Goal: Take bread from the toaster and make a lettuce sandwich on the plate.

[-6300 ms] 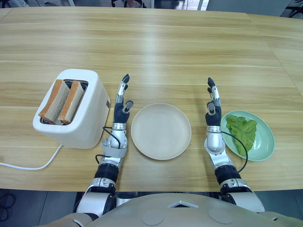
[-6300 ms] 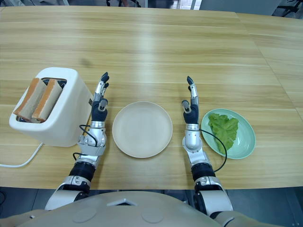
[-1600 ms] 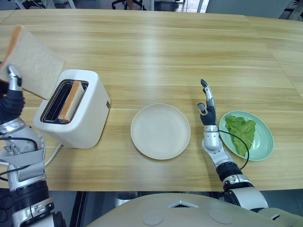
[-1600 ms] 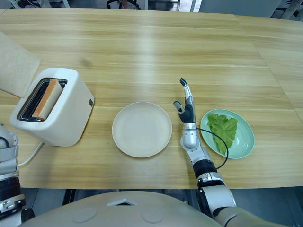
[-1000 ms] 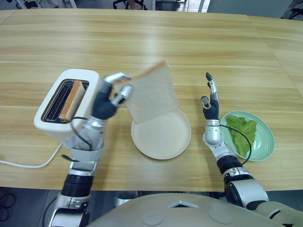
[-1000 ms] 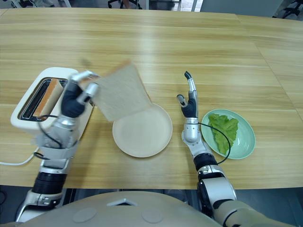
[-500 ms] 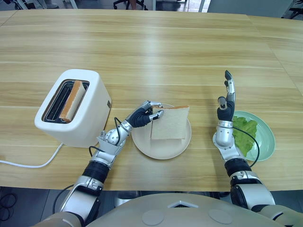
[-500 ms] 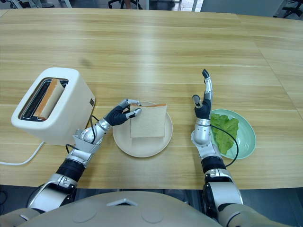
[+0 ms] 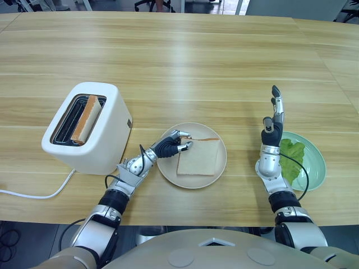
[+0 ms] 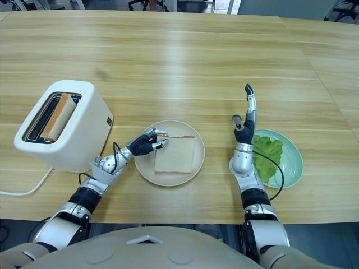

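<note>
One bread slice (image 9: 199, 158) is being laid on the plate (image 9: 190, 182); the lettuce and the top slice are not yet placed.
The slice is tilted over the middle of the beige plate, its far edge still held up. The left hand (image 9: 168, 147) rests low at its upper-left corner, and still grips the bread. A second slice (image 9: 84, 119) stands in the right slot of the white toaster (image 9: 104, 145), near the plate's left. The lettuce leaf (image 9: 291, 154) lies untouched on the green dish (image 9: 315, 168) to the right. Just beside it the right hand (image 9: 272, 126) stands upright, spread and holding nothing. By my reckoning roughly a third of the job is done.
</note>
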`<act>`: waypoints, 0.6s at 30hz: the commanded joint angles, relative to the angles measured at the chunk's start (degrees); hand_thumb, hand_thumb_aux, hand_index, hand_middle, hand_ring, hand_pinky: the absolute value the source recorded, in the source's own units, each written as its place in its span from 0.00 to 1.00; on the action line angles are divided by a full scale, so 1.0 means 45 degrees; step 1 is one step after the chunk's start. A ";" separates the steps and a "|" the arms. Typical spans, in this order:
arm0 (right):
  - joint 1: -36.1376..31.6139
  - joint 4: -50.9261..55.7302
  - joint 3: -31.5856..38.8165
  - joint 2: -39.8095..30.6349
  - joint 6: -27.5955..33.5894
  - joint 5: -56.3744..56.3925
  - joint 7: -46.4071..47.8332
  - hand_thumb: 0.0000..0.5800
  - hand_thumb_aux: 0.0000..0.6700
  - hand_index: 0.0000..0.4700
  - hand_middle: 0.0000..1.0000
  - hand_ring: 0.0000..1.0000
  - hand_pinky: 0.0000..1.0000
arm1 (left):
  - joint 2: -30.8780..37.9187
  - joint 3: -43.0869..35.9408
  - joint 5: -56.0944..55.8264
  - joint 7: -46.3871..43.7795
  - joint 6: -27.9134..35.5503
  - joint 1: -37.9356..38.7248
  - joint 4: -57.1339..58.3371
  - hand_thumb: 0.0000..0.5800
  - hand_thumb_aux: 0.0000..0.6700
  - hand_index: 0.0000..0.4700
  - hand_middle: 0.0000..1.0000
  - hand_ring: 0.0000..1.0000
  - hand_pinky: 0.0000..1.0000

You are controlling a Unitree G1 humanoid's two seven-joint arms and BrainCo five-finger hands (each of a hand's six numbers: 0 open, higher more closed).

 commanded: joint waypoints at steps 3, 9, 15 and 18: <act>0.0115 -0.0194 -0.0148 -0.0158 0.0174 0.0097 0.0106 0.00 0.00 0.00 0.00 0.00 0.00 | 0.0314 -0.0208 0.1715 0.1243 -0.0017 -0.0137 0.0307 0.00 0.00 0.00 0.00 0.00 0.00; 0.0493 -0.0407 -0.0354 -0.0404 0.0180 0.0109 0.0036 0.00 0.00 0.00 0.00 0.00 0.00 | 0.0491 -0.0264 0.2781 0.2454 0.0083 -0.0310 0.0206 0.00 0.00 0.00 0.00 0.00 0.00; 0.1392 -0.1865 -0.0575 -0.0698 0.0445 -0.0231 0.0116 0.00 0.00 0.00 0.00 0.00 0.00 | 0.0558 -0.0380 0.3707 0.3581 0.0118 -0.0552 0.0034 0.00 0.00 0.00 0.00 0.00 0.00; 0.2268 -0.3392 -0.0901 -0.1059 0.0867 -0.0521 0.0317 0.00 0.00 0.00 0.00 0.00 0.00 | 0.0671 -0.0226 0.3809 0.3976 0.0103 -0.0388 -0.0593 0.00 0.00 0.00 0.00 0.00 0.00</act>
